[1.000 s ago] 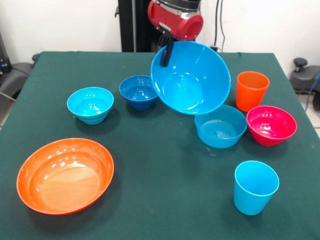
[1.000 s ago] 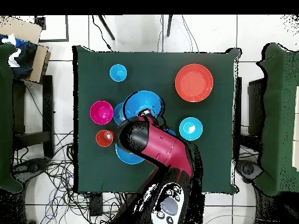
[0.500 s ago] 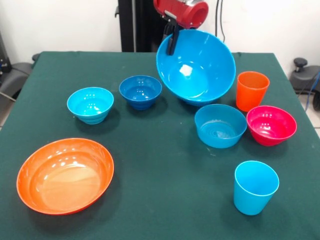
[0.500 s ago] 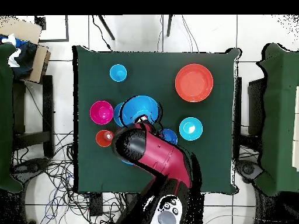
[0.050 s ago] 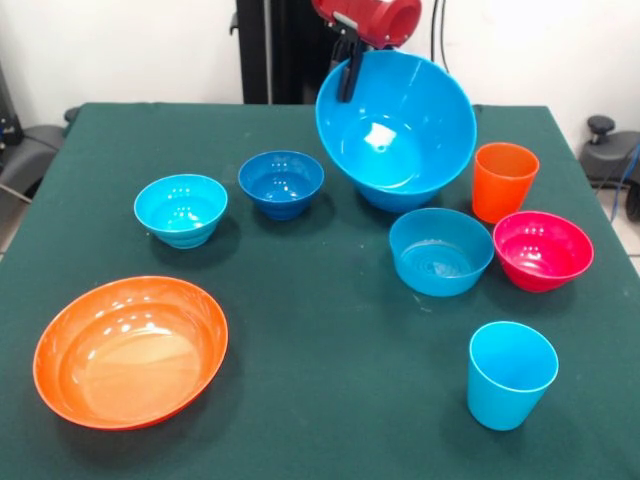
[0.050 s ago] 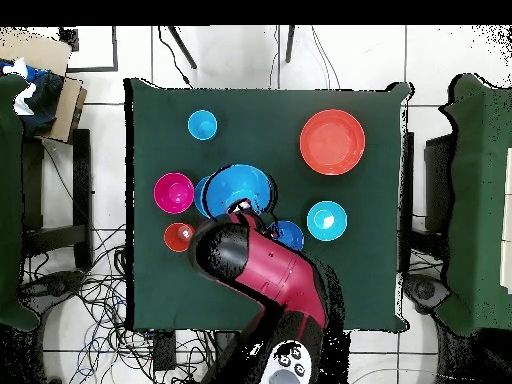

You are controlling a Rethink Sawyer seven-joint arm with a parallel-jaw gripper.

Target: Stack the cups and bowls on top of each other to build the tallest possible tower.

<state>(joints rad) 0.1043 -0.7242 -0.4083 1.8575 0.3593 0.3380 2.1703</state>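
A large blue bowl [image 5: 398,128] is held tilted above the green bench [image 5: 300,330], its opening turned toward the camera in the front view, with the pincer [image 5: 348,68] clamped on the rim at about 10 o'clock of the bowl's circle, one finger seen inside the wall. It cannot be told whether the bowl's base is clear of the bench or touching something beneath. From the bench's centre in the front view, a medium light blue bowl [image 5: 441,251] sits at about 3 o'clock, just below the held bowl; a magenta-red bowl [image 5: 543,250] lies just beside it farther along 3 o'clock, and an orange cup [image 5: 503,181] stands at about 2 o'clock. A small dark blue bowl [image 5: 281,183] is at 11 o'clock, a cyan bowl [image 5: 181,209] at 10 o'clock, a wide orange bowl [image 5: 130,350] at 8 o'clock and a light blue cup [image 5: 510,374] at 4 o'clock. In the overhead view the red arm [image 6: 262,270] covers only an edge of the held bowl. The bowls are judged light, stiff and glossy, so a rim pinch is likely to let a bowl swing or slip; a hold on the thin rim wall, one finger inside and one outside, appears the only practical place. The cups are judged easier to grip across the rim or the tapered body.
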